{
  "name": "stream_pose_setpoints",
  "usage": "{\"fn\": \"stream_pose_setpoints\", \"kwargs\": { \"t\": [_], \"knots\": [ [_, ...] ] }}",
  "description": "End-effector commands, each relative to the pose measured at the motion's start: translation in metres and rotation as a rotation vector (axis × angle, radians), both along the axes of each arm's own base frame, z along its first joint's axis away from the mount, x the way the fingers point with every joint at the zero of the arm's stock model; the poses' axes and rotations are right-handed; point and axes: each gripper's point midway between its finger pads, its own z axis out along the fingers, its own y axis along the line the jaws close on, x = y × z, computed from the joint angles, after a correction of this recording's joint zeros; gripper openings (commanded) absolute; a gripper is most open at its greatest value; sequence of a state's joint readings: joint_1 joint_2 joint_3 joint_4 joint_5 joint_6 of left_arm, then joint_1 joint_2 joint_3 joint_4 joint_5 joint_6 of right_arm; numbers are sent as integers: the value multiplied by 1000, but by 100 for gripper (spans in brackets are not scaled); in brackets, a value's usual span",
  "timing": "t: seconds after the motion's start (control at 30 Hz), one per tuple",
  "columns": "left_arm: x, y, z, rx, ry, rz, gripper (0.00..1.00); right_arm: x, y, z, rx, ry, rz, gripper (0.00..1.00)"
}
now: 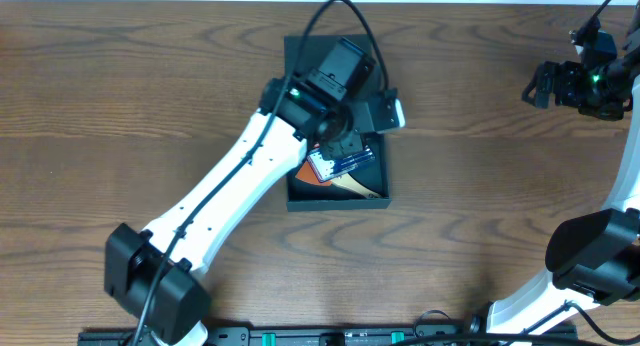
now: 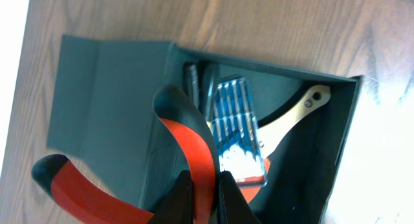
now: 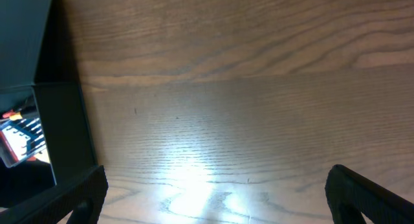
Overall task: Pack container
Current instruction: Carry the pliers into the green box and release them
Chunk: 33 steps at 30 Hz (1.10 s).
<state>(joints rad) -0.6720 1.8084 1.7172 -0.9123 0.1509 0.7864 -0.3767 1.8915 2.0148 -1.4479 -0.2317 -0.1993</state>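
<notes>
Can't see head of red-handled pliers [image 2: 194,153], cropped at bottom edge of left wrist view. Can't make out most of what lies in container [image 1: 337,204] overhead, blocked by left arm [image 1: 230,186].

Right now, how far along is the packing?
Done: a paintbrush and a screwdriver set lie in the box. In hand: the left gripper is shut on pliers over the box. Left: drop the pliers in and close the lid, which is open. The right gripper is open over the table.

White arm links [image 1: 225,191], black joints [image 1: 150,274] and fingers [image 3: 362,195], black cables [image 1: 362,31], green lights [image 1: 296,90]
</notes>
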Motion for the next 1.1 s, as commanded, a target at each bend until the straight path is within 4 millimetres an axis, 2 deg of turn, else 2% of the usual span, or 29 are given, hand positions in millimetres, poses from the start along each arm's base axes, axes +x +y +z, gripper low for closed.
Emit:
{"fn": "stream_pose_setpoints", "kwargs": {
  "t": [0.0,0.2,0.37,0.67,0.7,0.8,1.07],
  "knots": [
    [4,-1,-26,50,41,-18,6,0,0,-2,-2,2,24,99],
    [1,3,-80,143,164,-18,6,0,0,-2,-3,1,25,99],
    [-3,6,-111,196,232,-18,6,0,-1,-2,-8,1,30,99],
    [-11,15,-133,247,301,-13,6,2,-2,-2,-12,-9,30,99],
    [-12,15,-134,249,304,-13,7,3,-2,-2,-12,-10,30,99],
    [-12,17,-138,254,314,-6,36,3,-2,-1,-14,-13,30,99],
    [-11,17,-137,254,308,-5,38,4,-3,-1,-15,-18,30,99]
  ]
}}
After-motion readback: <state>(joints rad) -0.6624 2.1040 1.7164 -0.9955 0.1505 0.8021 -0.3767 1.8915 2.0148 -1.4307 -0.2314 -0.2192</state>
